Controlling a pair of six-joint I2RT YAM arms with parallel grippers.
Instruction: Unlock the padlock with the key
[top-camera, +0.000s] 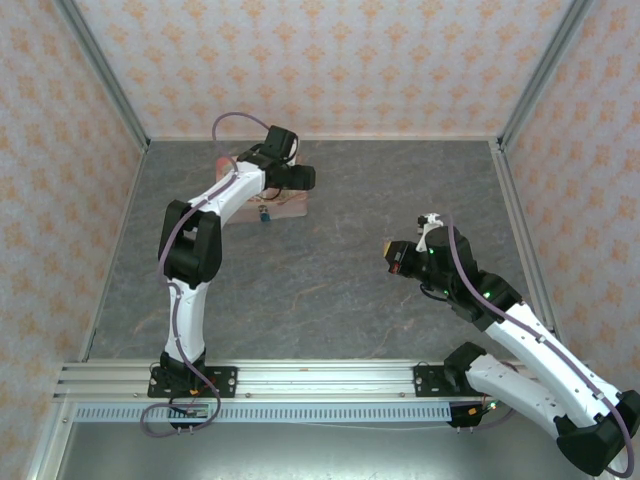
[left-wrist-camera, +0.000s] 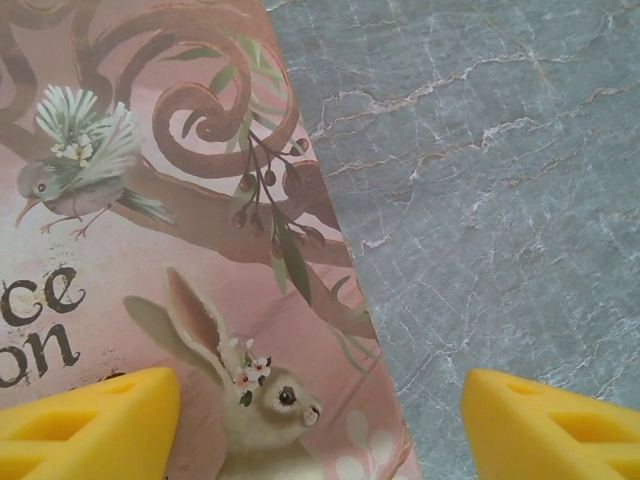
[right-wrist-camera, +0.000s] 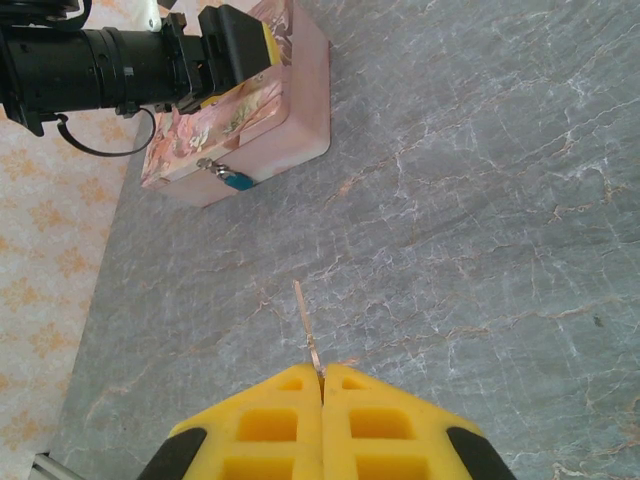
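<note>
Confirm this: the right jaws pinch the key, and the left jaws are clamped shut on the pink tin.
No: the left wrist view shows the left jaws wide open over the pink tin, not clamped on it. The right jaws do pinch the key.

The overhead camera looks down from behind the arms (top-camera: 195, 250) across the whole worktop (top-camera: 400, 200). The left wrist's sits close above the pink tin (left-wrist-camera: 150, 250); the right wrist's sees it from afar.

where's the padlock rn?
Back left of the table in the top view: the padlock hangs on the side of the pink tin box facing the arms, just below the left gripper over the lid.
</note>
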